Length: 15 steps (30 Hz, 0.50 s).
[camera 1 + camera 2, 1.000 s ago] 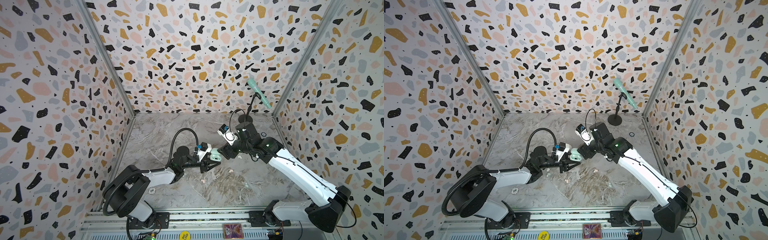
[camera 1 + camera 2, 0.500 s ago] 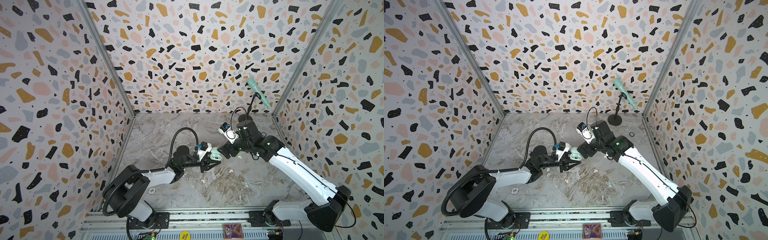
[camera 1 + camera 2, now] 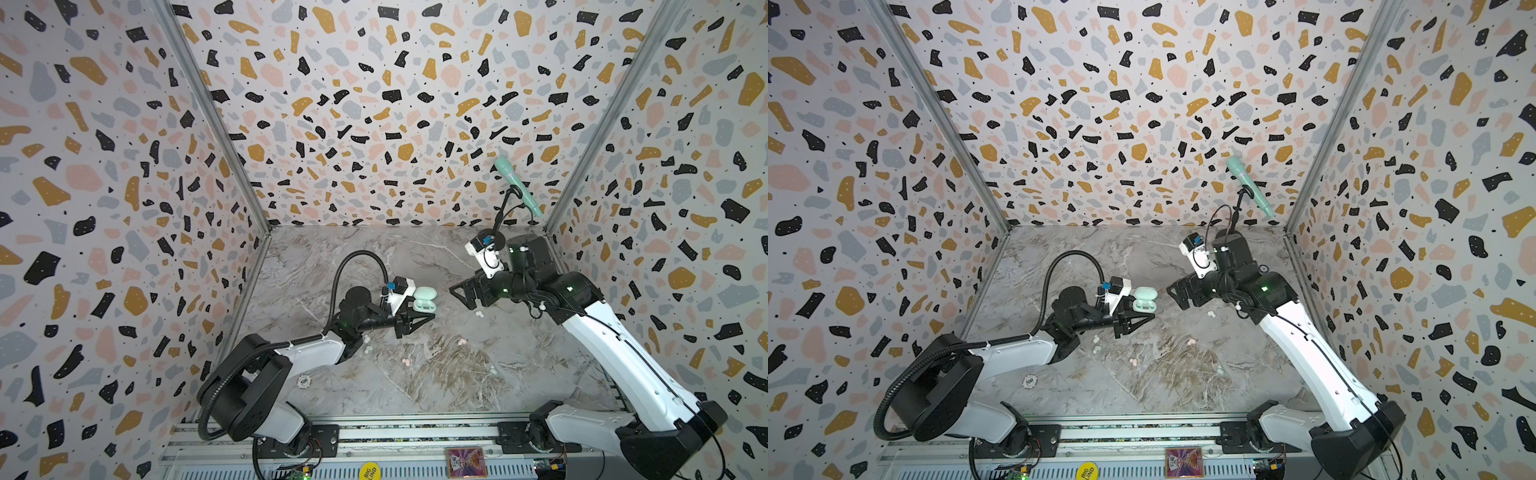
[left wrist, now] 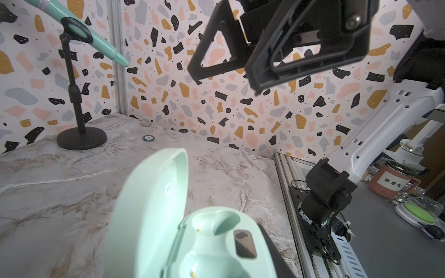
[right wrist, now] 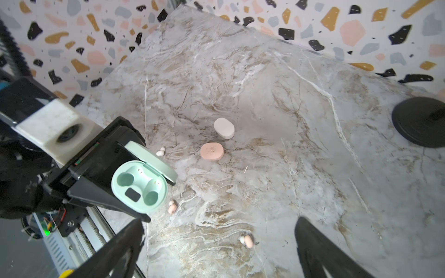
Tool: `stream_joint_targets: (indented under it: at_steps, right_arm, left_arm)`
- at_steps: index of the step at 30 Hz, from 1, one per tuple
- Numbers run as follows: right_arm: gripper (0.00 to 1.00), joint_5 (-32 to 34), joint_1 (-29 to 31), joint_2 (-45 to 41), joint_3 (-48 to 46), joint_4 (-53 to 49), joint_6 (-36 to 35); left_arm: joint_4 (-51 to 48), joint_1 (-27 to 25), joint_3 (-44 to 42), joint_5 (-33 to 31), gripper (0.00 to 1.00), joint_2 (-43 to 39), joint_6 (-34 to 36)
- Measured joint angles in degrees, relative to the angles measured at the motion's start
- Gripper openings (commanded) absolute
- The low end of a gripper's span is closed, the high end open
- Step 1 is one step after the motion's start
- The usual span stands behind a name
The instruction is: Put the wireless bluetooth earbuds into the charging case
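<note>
My left gripper (image 3: 417, 319) clamped on the open mint case (image 5: 139, 186), both sockets (image 5: 125, 180) empty; my right gripper (image 3: 462, 296) spread wide, empty, over the table (image 5: 265, 96) where earbuds (image 5: 246, 240) lie loose; next I'd lower onto one and pinch gently.

Robot test cell, lab-type. Terrazzo-print wall panels (image 3: 374, 104) box in a marble-look counter (image 3: 415, 249). White-and-black robot arms (image 3: 307, 353) bolted to slotted aluminium base rail (image 3: 415, 434). Cluttered grey workbench (image 4: 385, 240) beyond.

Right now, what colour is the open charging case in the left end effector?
Mint green charging case; clearest in the right wrist view.
</note>
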Motion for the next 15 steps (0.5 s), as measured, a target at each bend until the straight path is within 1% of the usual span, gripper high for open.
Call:
stream_joint_targets:
  at_steps: [2, 5, 7, 13, 15]
  right_arm:
    - [0.99, -1.3, -4.0, -2.3, -1.9, -0.1, 3.0]
    - [0.99, -1.8, -8.3, -4.5, -6.7, -0.2, 8.5]
    - [0.99, -1.8, -9.1, -5.5, -11.9, 0.3, 12.3]
    - [0.97, -2.2, -9.3, -8.1, -32.8, 3.2, 24.2]
    - [0.97, -1.7, -9.3, -9.1, -37.2, 3.5, 27.1]
  left_arm:
    - [-1.2, 0.7, 0.2, -0.3, 0.40, -0.7, 0.6]
    - [-2.1, 1.7, 0.7, -0.9, 0.40, -1.4, 1.6]
    - [-2.4, 2.3, 1.2, -1.0, 0.40, -1.7, 2.3]
    - [-3.2, 3.4, 2.6, -1.2, 0.40, -1.6, 3.7]
    - [-3.1, 3.6, 2.9, -1.2, 0.40, -1.6, 3.9]
